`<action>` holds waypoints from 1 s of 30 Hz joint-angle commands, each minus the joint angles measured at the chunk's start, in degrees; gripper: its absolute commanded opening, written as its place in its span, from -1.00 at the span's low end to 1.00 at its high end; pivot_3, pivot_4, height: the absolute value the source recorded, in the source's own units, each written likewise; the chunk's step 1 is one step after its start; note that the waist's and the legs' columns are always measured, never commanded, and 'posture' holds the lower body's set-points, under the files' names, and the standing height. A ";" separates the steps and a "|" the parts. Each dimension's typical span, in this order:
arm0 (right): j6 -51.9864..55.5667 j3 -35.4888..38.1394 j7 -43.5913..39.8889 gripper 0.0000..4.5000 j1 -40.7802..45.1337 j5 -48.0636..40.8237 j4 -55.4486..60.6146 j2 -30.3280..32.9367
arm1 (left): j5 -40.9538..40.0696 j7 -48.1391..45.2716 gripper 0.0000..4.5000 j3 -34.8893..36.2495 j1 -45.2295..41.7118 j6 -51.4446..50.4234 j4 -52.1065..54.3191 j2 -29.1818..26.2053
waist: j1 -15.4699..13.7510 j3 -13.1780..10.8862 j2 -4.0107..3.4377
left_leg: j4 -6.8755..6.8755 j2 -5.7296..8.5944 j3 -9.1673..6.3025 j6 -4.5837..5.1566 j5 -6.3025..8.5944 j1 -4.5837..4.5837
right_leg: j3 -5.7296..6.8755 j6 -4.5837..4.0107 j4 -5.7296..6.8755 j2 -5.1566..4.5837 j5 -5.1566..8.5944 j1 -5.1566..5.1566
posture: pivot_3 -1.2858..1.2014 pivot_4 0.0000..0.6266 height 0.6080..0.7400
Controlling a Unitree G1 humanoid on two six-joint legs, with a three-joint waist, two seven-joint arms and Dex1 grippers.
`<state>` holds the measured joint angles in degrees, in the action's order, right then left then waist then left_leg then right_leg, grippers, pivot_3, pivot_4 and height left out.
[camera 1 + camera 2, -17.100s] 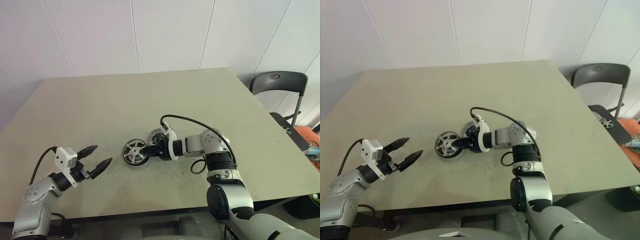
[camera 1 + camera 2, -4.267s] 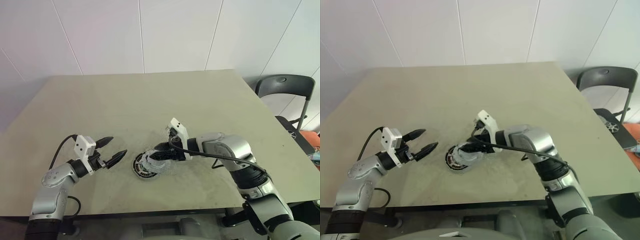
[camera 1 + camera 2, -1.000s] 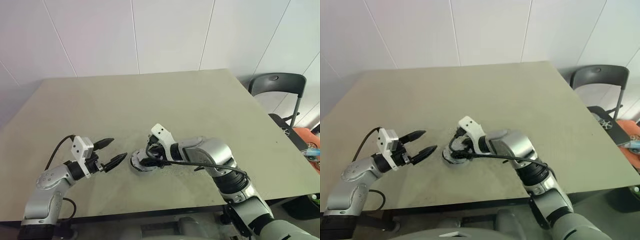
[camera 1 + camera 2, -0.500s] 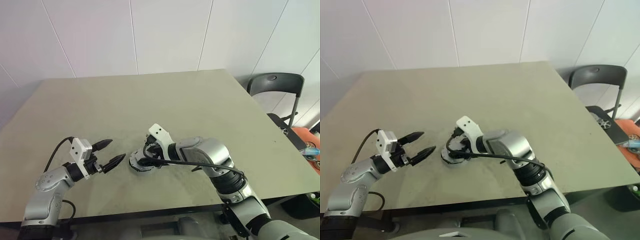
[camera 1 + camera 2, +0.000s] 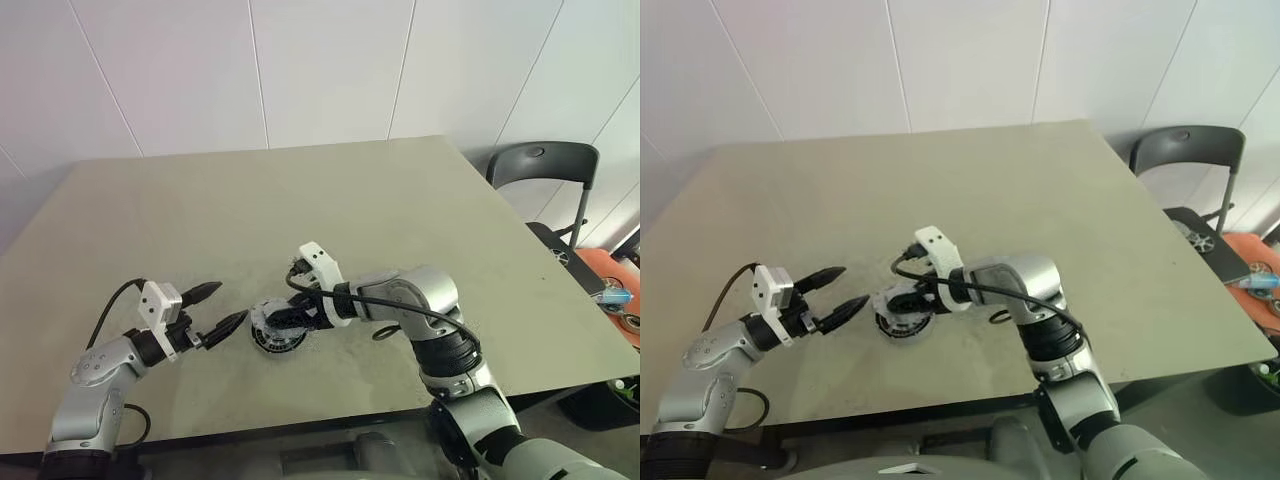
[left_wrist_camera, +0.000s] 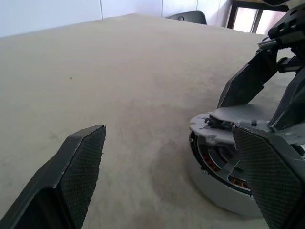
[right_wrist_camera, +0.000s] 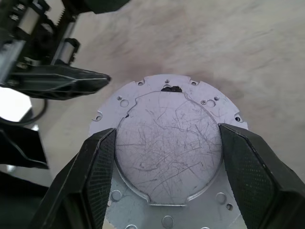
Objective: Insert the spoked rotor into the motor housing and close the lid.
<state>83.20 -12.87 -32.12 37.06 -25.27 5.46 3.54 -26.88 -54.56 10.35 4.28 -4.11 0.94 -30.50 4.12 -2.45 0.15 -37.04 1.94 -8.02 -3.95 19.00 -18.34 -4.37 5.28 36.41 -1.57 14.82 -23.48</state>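
Scratched bluish-grey metal is what I see between my right gripper's (image 7: 167,157) two black fingers (image 7: 100,167): the flat round lid (image 7: 169,143), with small holes around its edge and a dark notch at one side. The fingers sit against opposite sides of its raised round centre, so I read this gripper as clamped on the lid. From the head camera the right gripper (image 5: 285,318) reaches in from the right, angled down, directly above the motor housing (image 5: 272,338).

That housing, a round black-rimmed disc with copper-red windings, lies on the flat beige-grey table (image 5: 400,220), near the front edge and a little left of centre. In the left wrist view the pale lid (image 6: 238,119) sits tilted over the housing (image 6: 224,176), one side lifted so I can see windings and pale spokes in the gap beneath it. I cannot tell whether the lowered side touches the housing rim. I take those spokes for the silver-white spoked rotor (image 6: 217,164), sitting inside the housing, though little of it shows.

My left gripper (image 5: 220,308) hangs just left of the housing, roughly level and pointing toward it, its black fingers spread wide apart with nothing between them. One fingertip is close to the housing rim but apart from it.

A dark folding chair (image 5: 545,170) stands beyond the table's right corner.
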 commanded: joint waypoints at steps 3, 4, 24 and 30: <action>-0.49 -1.92 0.31 0.34 1.23 -1.12 -1.40 0.31 | 0.07 -0.74 1.00 0.84 -0.56 2.22 -0.96 0.03 | -0.13 -0.01 -0.02 | 0.01 0.01 0.00 0.02 0.01 -0.07 | 0.01 0.01 -0.03 -0.06 0.01 -0.06 | 0.03 -1.00 1.00; -0.62 -2.07 2.70 0.34 1.20 0.42 -2.21 -0.25 | 0.11 -0.86 1.00 0.82 -0.54 2.47 -1.26 0.04 | -0.11 -0.01 -0.01 | 0.01 0.02 0.00 0.02 0.01 -0.09 | 0.01 0.01 -0.06 -0.08 0.01 -0.06 | 0.03 -1.00 1.00; -4.95 -19.65 6.82 0.34 1.07 4.53 9.82 7.74 | 0.73 -0.81 1.00 0.57 -1.09 4.10 -3.61 0.14 | -0.24 0.00 0.00 | -0.04 0.04 -0.02 0.02 0.01 -0.06 | 0.01 0.02 -0.09 -0.10 0.01 0.03 | 0.03 -1.00 1.00; -10.61 -23.11 7.28 0.34 1.35 7.98 9.61 10.44 | 0.68 -0.27 1.00 0.44 -1.22 3.56 -2.83 -0.01 | -0.25 0.00 -0.01 | -0.05 0.04 -0.02 0.02 0.01 -0.04 | 0.02 0.03 -0.09 -0.10 0.02 0.04 | 0.03 -1.00 1.00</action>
<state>74.21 -34.40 -25.77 38.20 -20.25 15.62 12.35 -26.15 -54.95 10.31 3.94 -0.79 -3.74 -30.25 3.86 -2.46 0.15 -37.10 1.98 -8.05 -3.93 19.01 -18.37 -4.34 5.31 36.32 -1.67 14.84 -23.42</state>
